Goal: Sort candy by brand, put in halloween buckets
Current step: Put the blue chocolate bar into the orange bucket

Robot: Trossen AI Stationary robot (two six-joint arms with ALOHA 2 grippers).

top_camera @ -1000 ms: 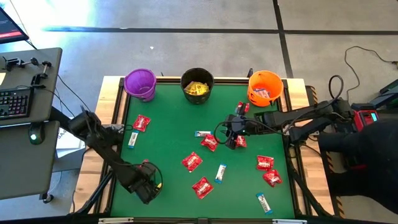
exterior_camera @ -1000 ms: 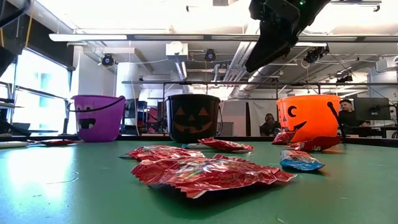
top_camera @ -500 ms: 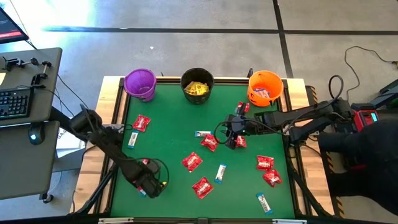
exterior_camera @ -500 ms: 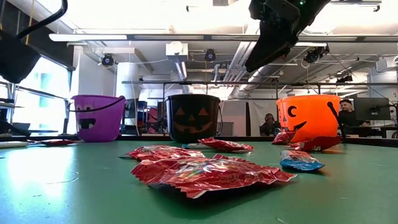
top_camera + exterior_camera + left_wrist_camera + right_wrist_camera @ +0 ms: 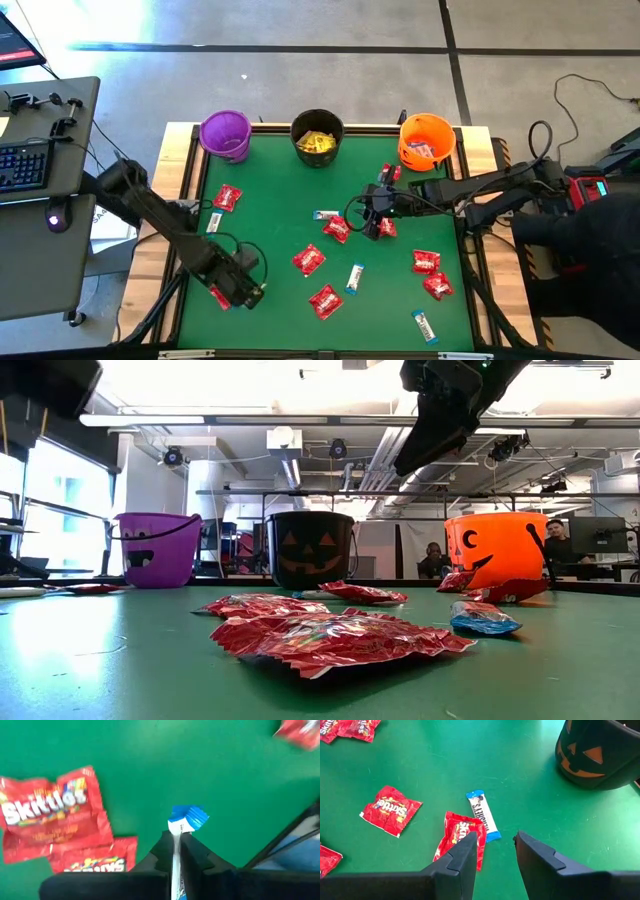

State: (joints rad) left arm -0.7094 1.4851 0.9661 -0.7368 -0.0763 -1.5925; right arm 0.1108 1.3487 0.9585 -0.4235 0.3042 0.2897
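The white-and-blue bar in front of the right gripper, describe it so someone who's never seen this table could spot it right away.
Start at the black bucket at the table's far edge and come toward the middle. The bar lies flat just before the right gripper, with a red packet right beside it. It is slim and white with blue ends; its neighbours are red.

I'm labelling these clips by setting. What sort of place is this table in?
Probably a robotics lab or open workshop space. The low view shows exposed ceiling ducts and monitors behind the green table; the high view shows a bare concrete floor and a side desk with a keyboard.
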